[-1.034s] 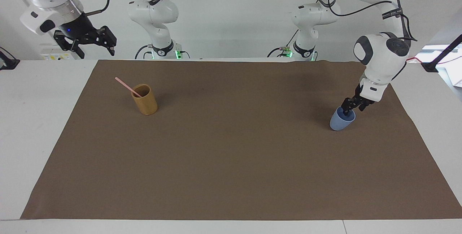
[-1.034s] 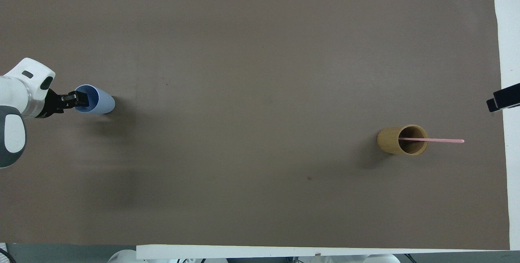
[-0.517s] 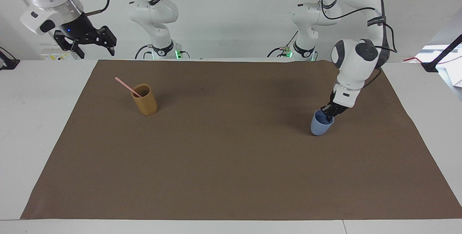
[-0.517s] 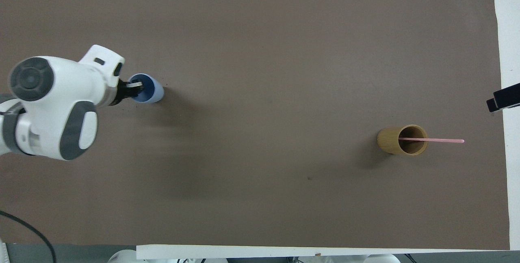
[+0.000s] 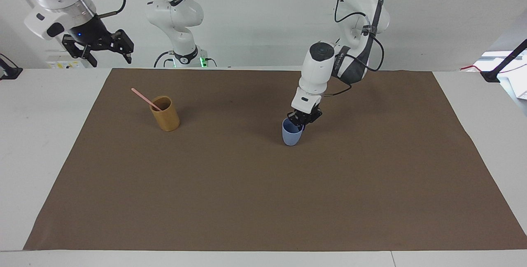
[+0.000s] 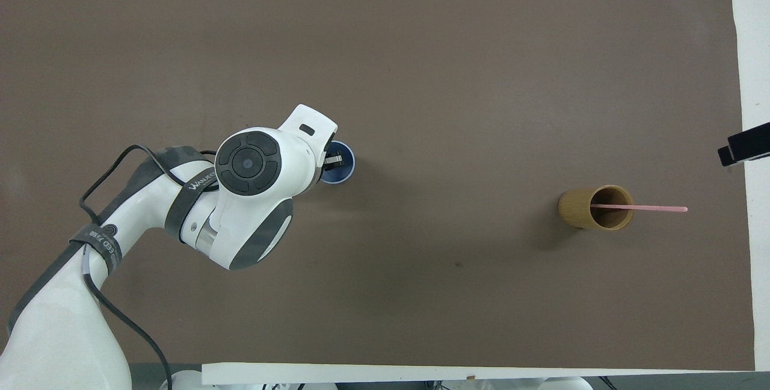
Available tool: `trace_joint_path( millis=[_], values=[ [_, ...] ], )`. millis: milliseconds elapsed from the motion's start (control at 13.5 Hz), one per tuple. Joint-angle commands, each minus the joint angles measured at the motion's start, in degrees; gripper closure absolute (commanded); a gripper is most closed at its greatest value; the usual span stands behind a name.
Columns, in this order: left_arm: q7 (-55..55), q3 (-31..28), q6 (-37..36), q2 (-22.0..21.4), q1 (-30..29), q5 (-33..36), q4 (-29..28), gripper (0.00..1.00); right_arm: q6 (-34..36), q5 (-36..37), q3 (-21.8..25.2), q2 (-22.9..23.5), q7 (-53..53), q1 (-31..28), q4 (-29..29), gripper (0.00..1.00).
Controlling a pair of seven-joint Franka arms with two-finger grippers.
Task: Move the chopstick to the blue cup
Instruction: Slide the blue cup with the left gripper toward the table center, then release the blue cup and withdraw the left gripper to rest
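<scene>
Chopstick (image 5: 146,99) aslant in tan cup (image 5: 165,114), tip toward right arm's end; left gripper (image 5: 301,123) jaws pinching blue cup (image 5: 292,132) rim.

Your left arm reaches in from its base over the middle of the bench, elbow bent, wrist angled steeply downward. Its left gripper (image 5: 300,122) (image 6: 332,162) has its jaws pinched on the rim of the blue cup (image 5: 291,134) (image 6: 341,168), one finger inside and one outside. Your right arm waits, raised at its own end, and the right gripper (image 5: 108,51) hangs there with jaws spread wide, gripping nothing.
</scene>
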State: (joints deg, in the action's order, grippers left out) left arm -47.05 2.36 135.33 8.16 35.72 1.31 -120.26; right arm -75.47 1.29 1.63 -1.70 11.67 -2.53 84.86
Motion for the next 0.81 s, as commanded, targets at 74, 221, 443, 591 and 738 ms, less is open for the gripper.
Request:
trace_joint_path(
  millis=[74,221,443,591,738],
  values=[
    [0.55,-1.22,-2.08,-3.13,-4.05,-0.17,2.83,0.0,-0.11,0.12,-0.23,-1.55,-0.42,-0.02,2.4,0.0],
    [0.55,-1.31,-9.34,-4.47,-5.39,-0.17,7.99,0.0,-0.9,-0.06,-0.31,-2.26,-0.16,0.07,3.82,0.0],
    [3.17,-1.31,-21.75,-6.65,-11.26,-0.08,14.6,0.0,-9.23,-3.04,-0.4,-4.7,5.28,-0.72,10.64,0.0],
    [11.58,-1.31,-25.53,-9.73,-18.01,-0.08,14.53,0.0,-13.36,-5.23,0.12,-7.52,11.05,-2.29,18.55,0.0],
    [25.27,-1.4,-30.72,-10.62,-25.93,0.44,16.19,0.0,-16.1,-11.8,0.3,-7.79,23.6,-5.98,23.67,0.0]
  ],
)
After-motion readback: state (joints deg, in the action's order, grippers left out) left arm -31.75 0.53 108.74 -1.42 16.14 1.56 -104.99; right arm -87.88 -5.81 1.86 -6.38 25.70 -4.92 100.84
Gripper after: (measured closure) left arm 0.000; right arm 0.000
